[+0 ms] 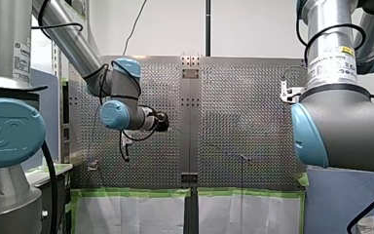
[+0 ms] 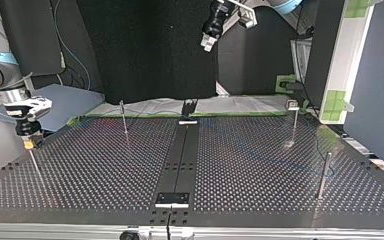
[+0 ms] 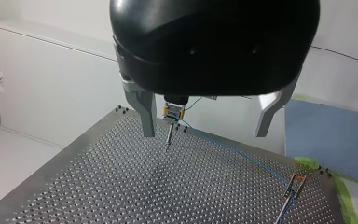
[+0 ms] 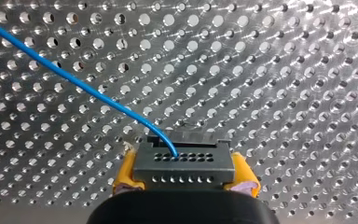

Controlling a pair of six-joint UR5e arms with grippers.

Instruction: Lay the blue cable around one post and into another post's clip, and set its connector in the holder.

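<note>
My right gripper (image 4: 185, 173) is shut on the dark grey connector (image 4: 184, 161), held between its yellow pads (image 4: 126, 175). The blue cable (image 4: 74, 81) leaves the connector's top and runs off over the perforated table. At the top view's left, my right gripper (image 2: 28, 142) holds the connector just above a thin post (image 2: 35, 165). From the left wrist view the connector (image 3: 173, 112) shows far ahead, and the cable (image 3: 235, 151) leads from it to a clip post (image 3: 293, 186). My left gripper (image 3: 205, 133) hangs high above the table, open with nothing in it; it also shows in the top view (image 2: 209, 44).
More posts stand on the table: a thin one (image 2: 124, 119) at the back left of the top view, a clip-topped one (image 2: 293, 122) at the back right, and a thicker one (image 2: 323, 175) near the right edge. A black bracket (image 2: 188, 110) sits on the centre rail.
</note>
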